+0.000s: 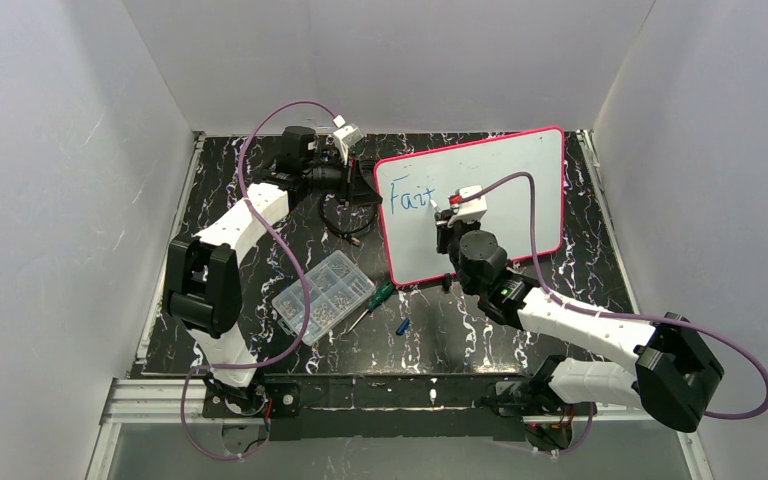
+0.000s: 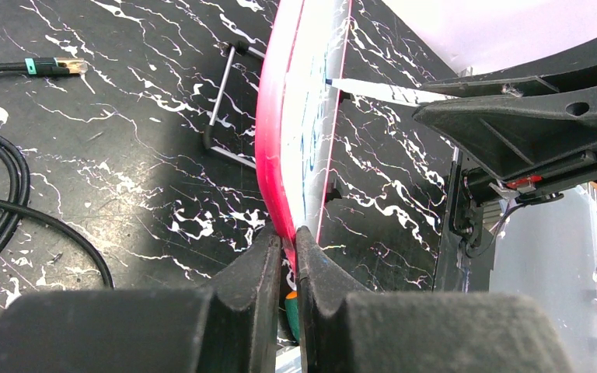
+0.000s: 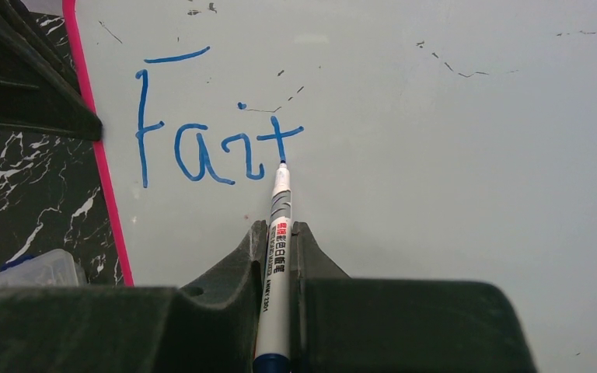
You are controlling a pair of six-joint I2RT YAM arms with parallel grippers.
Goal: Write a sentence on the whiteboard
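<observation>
Listing hazards, we record: right hand (image 3: 277,233) clamped shut on blue marker (image 3: 279,198), tip at the unfinished sentence (image 3: 202,148); whiteboard (image 3: 451,171) propped on tabletop (image 1: 440,330), left hand (image 2: 289,241) pinching its frame. Excess tip pressure could, we judge, shift the board and skew strokes.

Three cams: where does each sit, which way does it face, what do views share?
Top external: above, behind the bases, looking down at the table; left arm, right arm show.
Left wrist: looks along the whiteboard's pink edge; own left gripper clamps it.
Right wrist: faces the whiteboard; own right gripper holds the marker at the writing.
Shared: whiteboard, marker in all three.
</observation>
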